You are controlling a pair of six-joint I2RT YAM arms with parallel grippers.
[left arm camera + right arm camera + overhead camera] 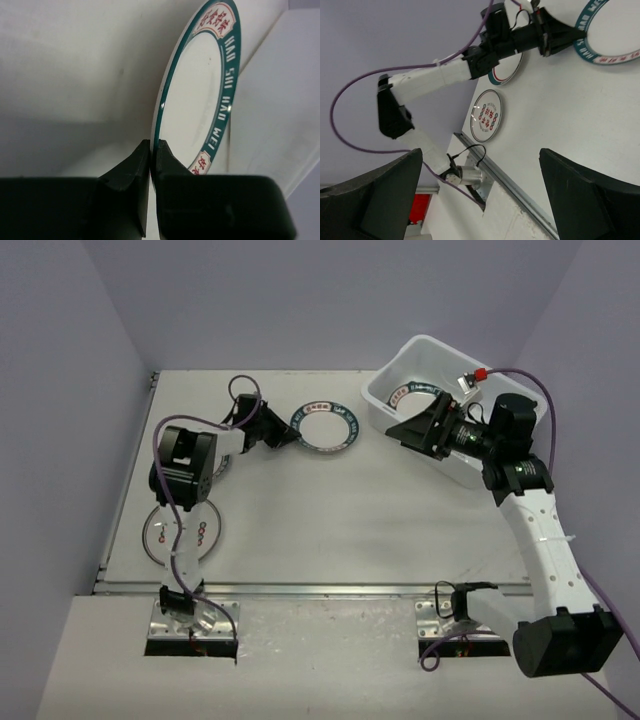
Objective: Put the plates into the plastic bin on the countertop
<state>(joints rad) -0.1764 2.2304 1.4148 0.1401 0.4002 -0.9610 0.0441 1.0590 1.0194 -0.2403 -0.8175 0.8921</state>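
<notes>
Left claw is clamped on the rim of a teal-rimmed plate, around mid-surface, well left of the plastic bin. I'd carry it level and clear the bin's rim before letting go. Right claw is spread wide, empty. Only the overhead view shows another plate sitting in the bin.

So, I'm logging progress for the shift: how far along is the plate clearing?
Done: one plate visible in the plastic bin. In hand: left gripper, jaws shut on the rim of a teal-rimmed plate, not yet at the bin. Left: that one, a red-ringed plate and another plate partly under the left arm. The right gripper hangs open at the bin.
</notes>
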